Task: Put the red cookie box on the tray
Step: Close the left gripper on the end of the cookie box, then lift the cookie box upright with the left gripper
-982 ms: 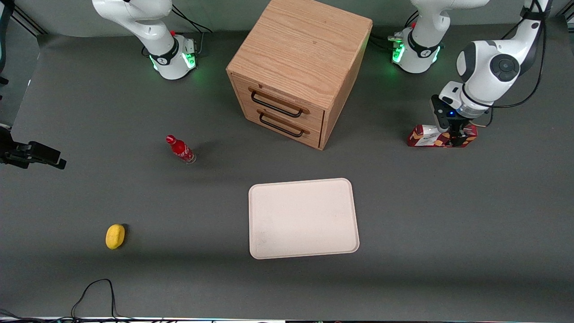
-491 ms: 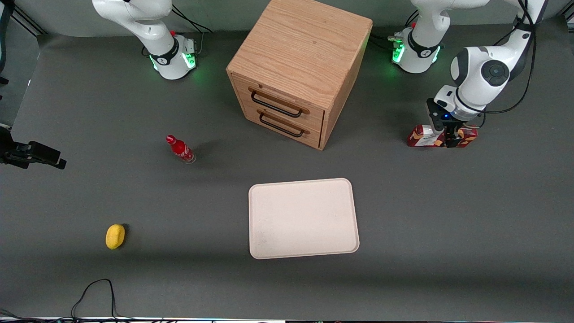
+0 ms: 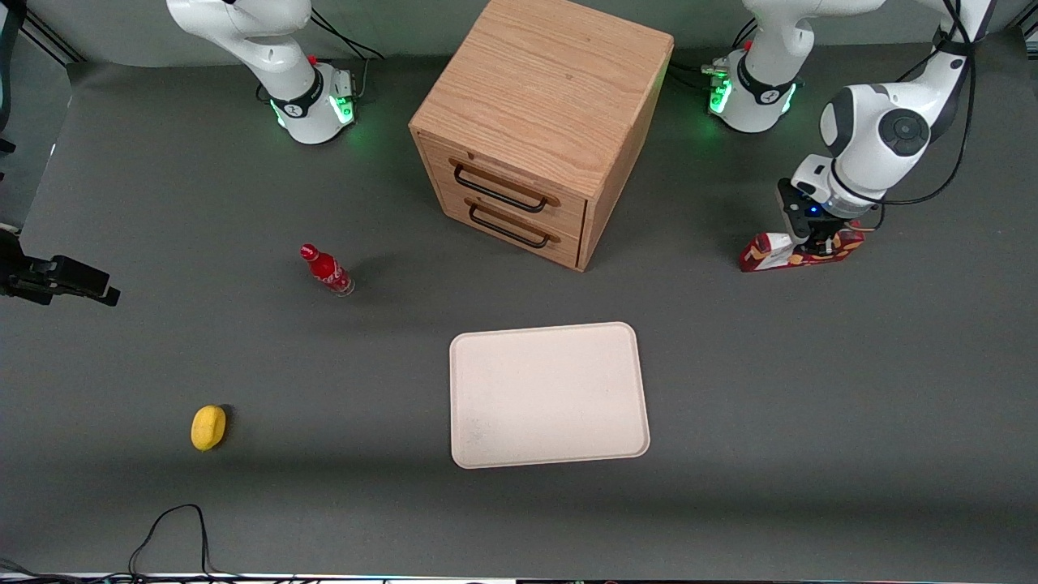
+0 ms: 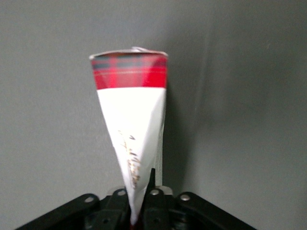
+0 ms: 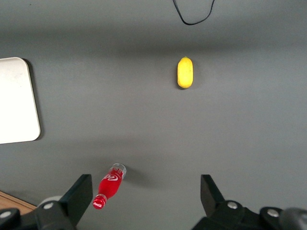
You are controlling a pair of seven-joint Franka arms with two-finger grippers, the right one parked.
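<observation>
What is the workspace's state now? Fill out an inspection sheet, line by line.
Surface: dark grey table.
Job's things: red cookie box toward the working arm's end, in the gripper's grasp; tray bare, nearer the front camera than the drawer cabinet.
Clutter: wooden drawer cabinet, both drawers shut; red bottle; yellow object.
Grippers: left gripper shut on the box's edge.
Cables: black cable at the table's near edge; cables at the arm bases.
Surroundings: pale wall behind the table; floor and equipment past its left edge.
</observation>
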